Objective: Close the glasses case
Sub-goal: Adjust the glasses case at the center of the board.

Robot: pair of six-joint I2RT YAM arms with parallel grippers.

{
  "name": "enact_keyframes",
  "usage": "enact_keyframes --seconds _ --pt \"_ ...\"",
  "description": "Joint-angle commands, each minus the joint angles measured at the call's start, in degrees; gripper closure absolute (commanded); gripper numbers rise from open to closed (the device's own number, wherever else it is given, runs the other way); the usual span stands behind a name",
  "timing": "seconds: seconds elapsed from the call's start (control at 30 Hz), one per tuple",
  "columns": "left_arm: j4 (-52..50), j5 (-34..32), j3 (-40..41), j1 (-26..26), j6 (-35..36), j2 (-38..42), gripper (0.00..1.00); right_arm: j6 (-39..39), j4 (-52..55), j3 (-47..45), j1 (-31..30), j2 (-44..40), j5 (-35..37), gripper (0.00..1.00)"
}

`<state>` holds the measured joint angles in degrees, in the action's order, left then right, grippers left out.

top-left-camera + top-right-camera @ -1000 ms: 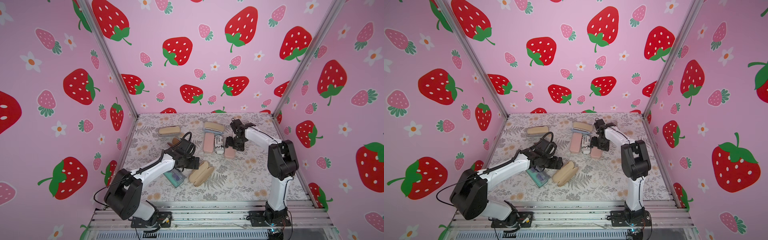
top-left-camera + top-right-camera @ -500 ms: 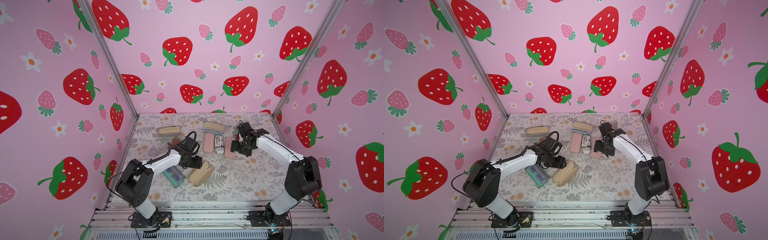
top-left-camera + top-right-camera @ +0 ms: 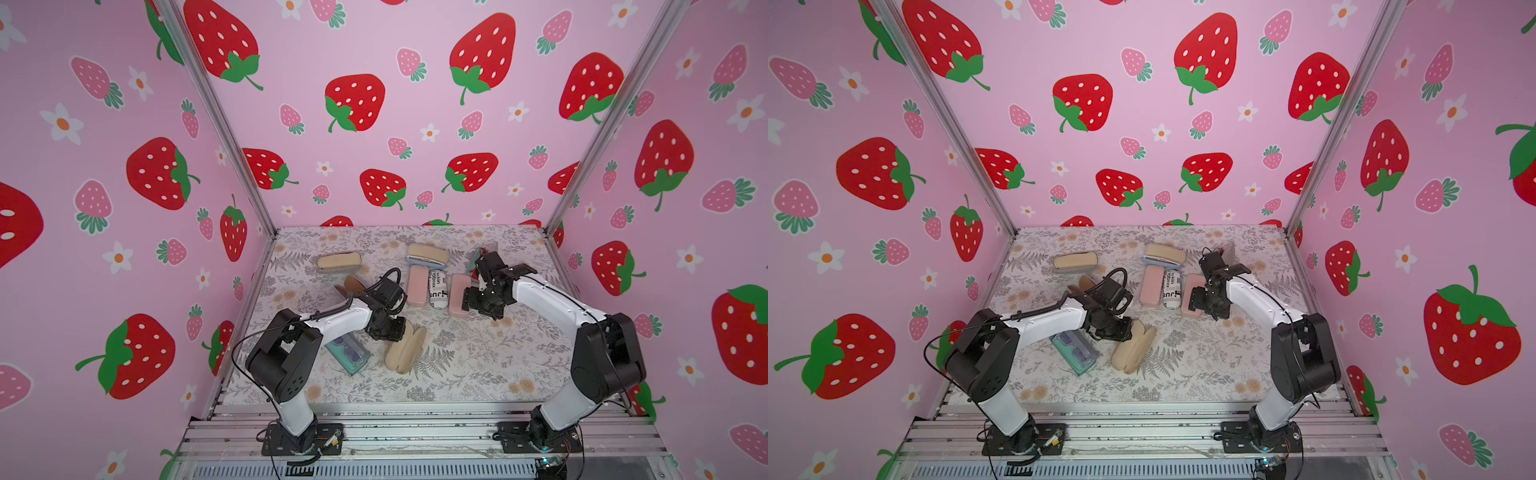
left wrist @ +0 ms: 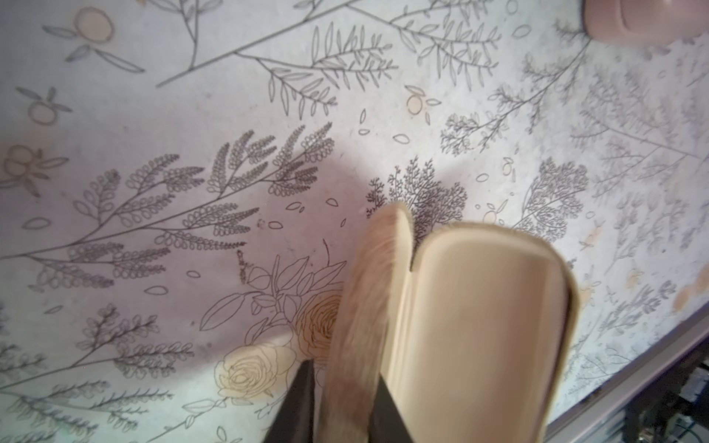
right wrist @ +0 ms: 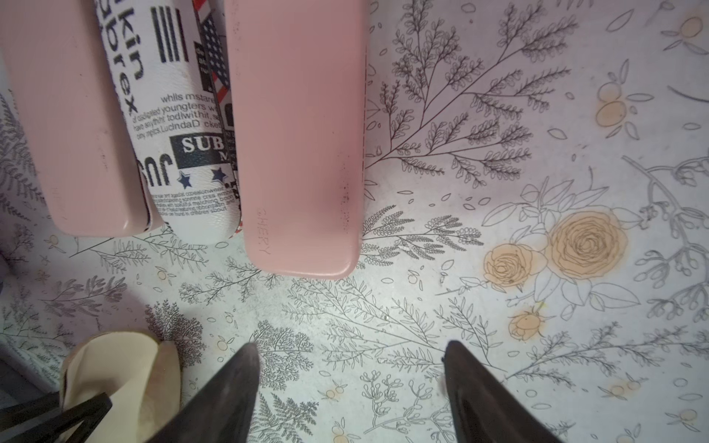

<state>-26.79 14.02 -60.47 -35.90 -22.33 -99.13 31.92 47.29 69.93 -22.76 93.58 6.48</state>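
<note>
In both top views, toward the front middle of the flowered bench: beige glasses case, open, its two halves side by side. At its far end, the left pincer, narrow, clamped on one half. Just beside, on the left arm's side, a teal case with glasses showing inside. Further back, three in a touching row: pink case, printed case, second pink case. Low beside that last one, the right pincer, well apart from the beige glasses case. Nearer the back wall, a closed beige case.

In the left wrist view: fuzzy outer face of one half of the beige glasses case pinched between the two dark fingers, touched on both sides. Left pincer narrow around it. Other half flat on the bench, smooth cream inside facing up. Halves parted, with a slit at the hinge.

In the right wrist view: right pincer wide, with only bare bench print between the tips. Ahead of them and apart, the end of the second pink case. Against it the printed case, then the pink case. Off to one side, the open beige glasses case, with the left pincer's dark tips on it.
</note>
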Motion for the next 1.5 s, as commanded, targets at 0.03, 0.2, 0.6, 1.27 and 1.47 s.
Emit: enact_keyframes --seconds 0.03,0.2,0.6,1.27,1.47 --pt "0.6 0.4 -2.3 -0.6 -0.3 -0.8 0.9 0.6 -0.4 -0.9 -0.2 -1.9 -0.6 0.24" --pt "1.5 -0.4 -3.8 -1.4 -2.8 -1.5 0.92 0.9 -1.1 -1.8 -0.2 -2.3 -0.9 0.24" --pt "3.8 -7.8 -12.4 -5.3 -13.2 -8.0 0.92 1.4 -1.5 -3.6 -0.3 -3.9 -1.1 0.24" --pt "6.1 -8.4 -15.1 -7.3 -17.9 -11.9 0.72 1.5 -1.9 -4.5 -0.3 -4.8 -2.0 0.23" --pt "5.2 -9.3 -15.2 -7.3 -17.5 -10.5 0.62 1.5 -1.9 -4.2 -0.2 -5.2 -2.4 0.23"
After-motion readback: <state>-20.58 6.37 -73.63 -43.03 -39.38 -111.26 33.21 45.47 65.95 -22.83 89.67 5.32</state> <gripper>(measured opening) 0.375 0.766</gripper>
